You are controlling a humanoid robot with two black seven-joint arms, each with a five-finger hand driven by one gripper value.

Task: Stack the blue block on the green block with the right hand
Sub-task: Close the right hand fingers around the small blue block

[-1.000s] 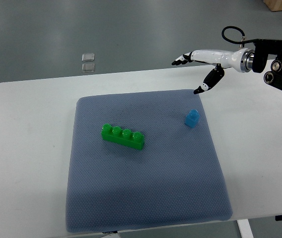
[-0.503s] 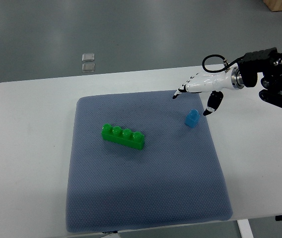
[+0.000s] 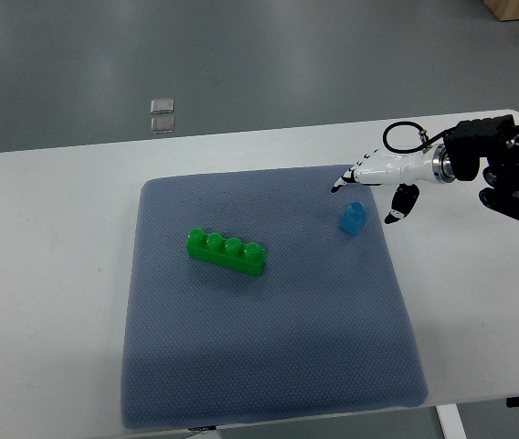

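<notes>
At far right edge of mat [image 3: 269, 366]: right hand [image 3: 380, 183] dropped and swung in over last second, now bracketing blue block [image 3: 354, 218], fingers apart, no contact yet. Block upright, well apart from green block [image 3: 227, 251]. Grasp seems imminent.

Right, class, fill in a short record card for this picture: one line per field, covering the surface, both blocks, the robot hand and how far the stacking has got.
surface: white table with a blue-grey mat
green block: four studs, lying on the mat, left of centre
blue block: small, upright on the mat near its right edge
right hand: fingers spread, around the blue block, not gripping it
left hand: not in view
stacking: not yet begun
</notes>
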